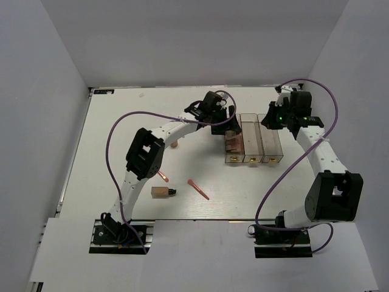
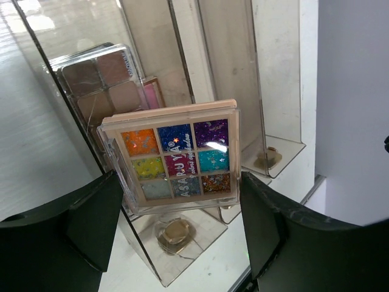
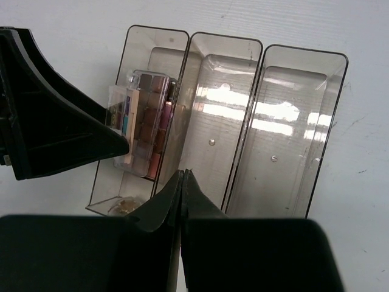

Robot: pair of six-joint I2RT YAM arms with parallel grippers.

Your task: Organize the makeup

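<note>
I count the job as about half done. I take the row of three clear boxes as my landmark. In its left-end box a brown palette and a pink palette already lie flat. The middle box and the right-end box hold no makeup that I can see.

My left fingers are spread wide over the left-end box with the multicoloured palette filling the gap between them. Both of its side edges meet the pads, so I judge it gripped. It is upright, just in front of the brown one, and not yet let go. My right fingers are pressed together and empty, hanging over the far side of the row.

Out on the table, to the near left of the row and well apart from it, a tan bottle lies on its side. One pink-orange brush lies beside it and a second brush sits half under my left arm. Those all need boxing. A small tan thing by that arm is too hidden to name.
</note>
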